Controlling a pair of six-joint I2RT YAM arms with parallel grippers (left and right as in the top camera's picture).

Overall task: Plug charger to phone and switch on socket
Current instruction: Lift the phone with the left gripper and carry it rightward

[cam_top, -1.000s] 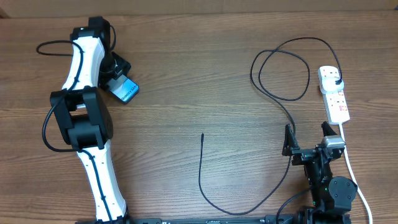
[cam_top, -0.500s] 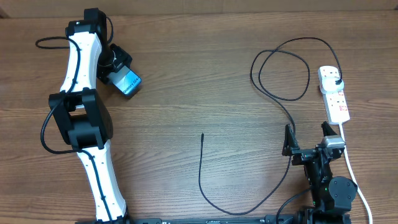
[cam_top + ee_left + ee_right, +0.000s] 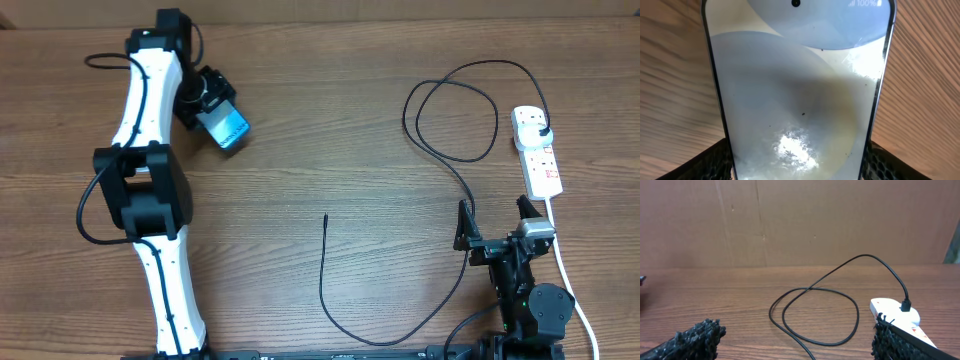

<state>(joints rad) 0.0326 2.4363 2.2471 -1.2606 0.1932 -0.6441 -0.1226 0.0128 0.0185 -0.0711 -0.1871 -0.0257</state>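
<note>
Over the brown wooden table [image 3: 330, 150], your left gripper [image 3: 214, 112] is carrying the slim blue-screened phone [image 3: 228, 128], pinched between its jaws, rightward toward the thin black charger cable [image 3: 325, 228]; your right gripper [image 3: 495, 228] is idling, jaws spread.

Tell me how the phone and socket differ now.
The phone is gripped by the left gripper; the socket lies untouched. The socket has the charger plugged in; the phone has no cable. The phone's screen is blue, the socket white. Both are slim rectangles.

The charger [image 3: 322, 260] lies between phone [image 3: 229, 127] and socket [image 3: 536, 150].
</note>
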